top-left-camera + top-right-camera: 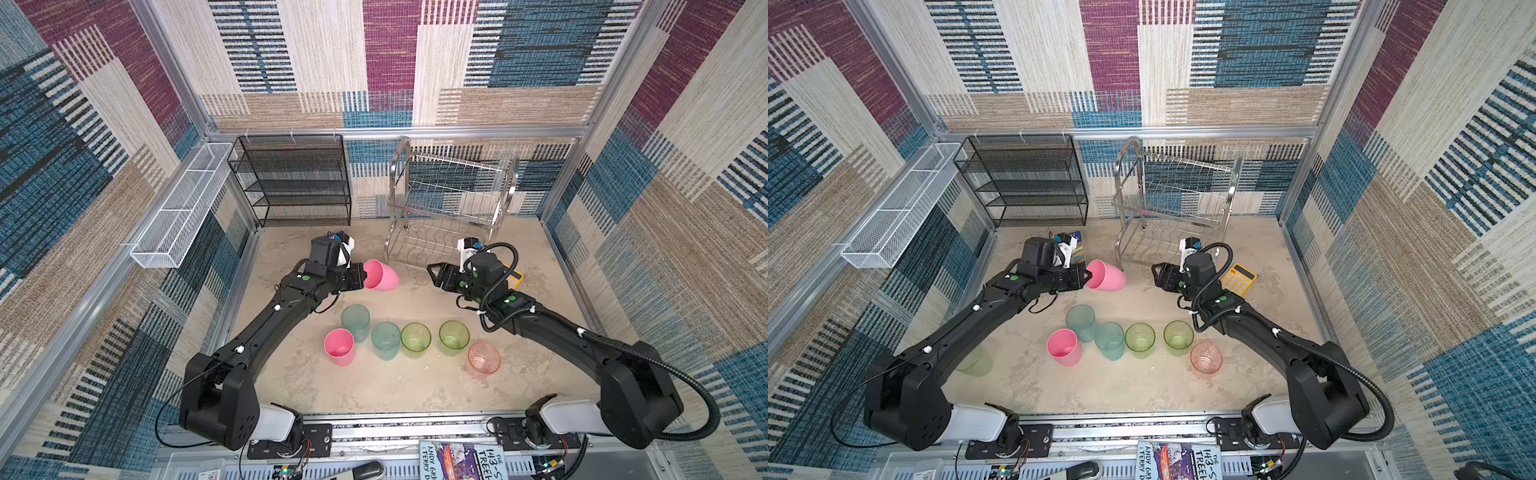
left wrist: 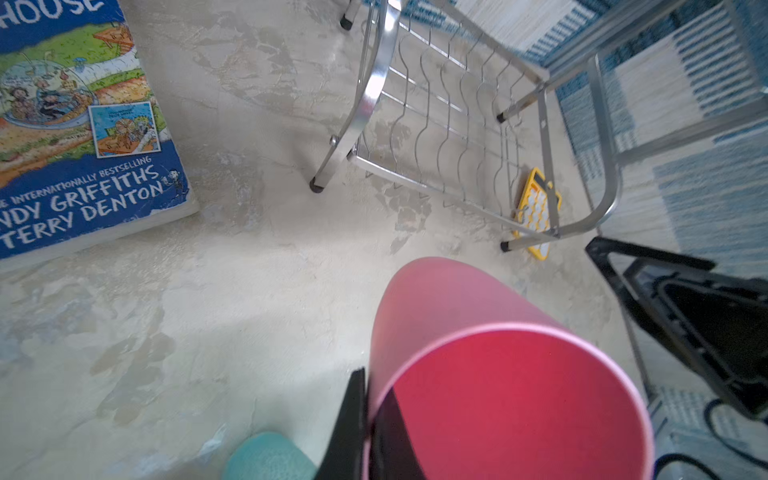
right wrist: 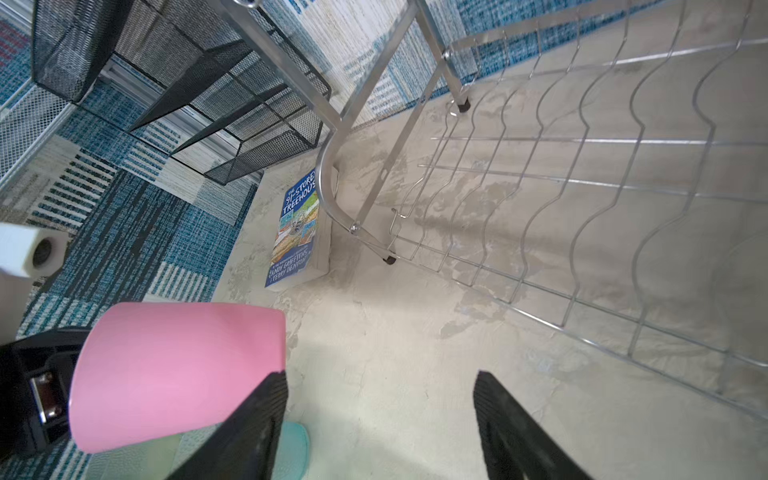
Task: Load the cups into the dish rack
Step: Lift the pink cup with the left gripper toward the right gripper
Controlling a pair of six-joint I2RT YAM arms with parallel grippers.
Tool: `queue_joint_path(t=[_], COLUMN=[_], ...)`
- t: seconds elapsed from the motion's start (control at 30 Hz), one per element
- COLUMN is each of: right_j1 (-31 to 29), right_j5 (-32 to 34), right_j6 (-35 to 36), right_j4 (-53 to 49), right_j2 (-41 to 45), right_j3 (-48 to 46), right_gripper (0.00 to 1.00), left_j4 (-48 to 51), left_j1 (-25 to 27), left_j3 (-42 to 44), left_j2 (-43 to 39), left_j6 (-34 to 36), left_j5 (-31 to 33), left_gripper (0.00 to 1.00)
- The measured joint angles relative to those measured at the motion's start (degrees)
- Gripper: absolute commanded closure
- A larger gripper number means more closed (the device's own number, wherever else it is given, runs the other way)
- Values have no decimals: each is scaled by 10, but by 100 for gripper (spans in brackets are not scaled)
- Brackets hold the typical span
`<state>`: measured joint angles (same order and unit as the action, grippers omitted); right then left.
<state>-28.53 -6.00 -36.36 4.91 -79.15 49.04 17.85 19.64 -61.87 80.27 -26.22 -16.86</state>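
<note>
We take the dish rack (image 1: 455,183) as our landmark. Both its tiers are bare, so no cup is loaded yet.

The left gripper (image 1: 362,275) is clamped on the rim of one pink cup (image 1: 383,277), with one finger inside the mouth and one outside. It carries the cup on its side, just in front of the rack's front leg on the left arm's side, with the base turned toward the right gripper (image 3: 378,386). We judge the cup to be lifted off the table (in the right wrist view a teal cup shows underneath it), but it is not over either tier.

The right gripper hangs in front of the rack's lower tier with its jaws wide apart and nothing between them. It faces the cup across a gap, so a handover looks possible to us, though a direct placement seems as likely.

Farther out in front of the rack, well apart from it, six cups stand upright on the table:
- a second pink cup (image 1: 339,347)
- a teal cup (image 1: 355,322)
- a second teal cup (image 1: 385,341)
- a yellow-green cup (image 1: 416,340)
- a second yellow-green cup (image 1: 454,337)
- a salmon cup (image 1: 483,359)

A third yellow-green cup (image 1: 974,361) shows in a top view, farthest from the rack and half hidden beneath the left arm.

By our count, the first of eight cups is in hand and seven wait on the table.
</note>
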Motion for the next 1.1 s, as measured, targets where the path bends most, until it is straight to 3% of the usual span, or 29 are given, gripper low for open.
queue_joint_path(t=[0.17,0.47,0.83,1.1], right_j1=[-12,-20,-45,-46], right_j5=[-24,-60,-19,-14], right_j6=[-78,-265,-473,-565], right_j4=[18,94,139,167], right_j2=[-37,-57,-20,-37], right_j3=[11,-26,-47,-36], right_gripper=[26,25,27,27], left_j4=[-92,-197,-308,-381], left_j1=[-7,-7,-4,10], left_j3=[59,130,183,206], left_j2=[-25,-55,-78,-77], left_j6=[-76,-141,-168,-171], left_j5=[-5,1,2,3], left_gripper=[100,100,100,100])
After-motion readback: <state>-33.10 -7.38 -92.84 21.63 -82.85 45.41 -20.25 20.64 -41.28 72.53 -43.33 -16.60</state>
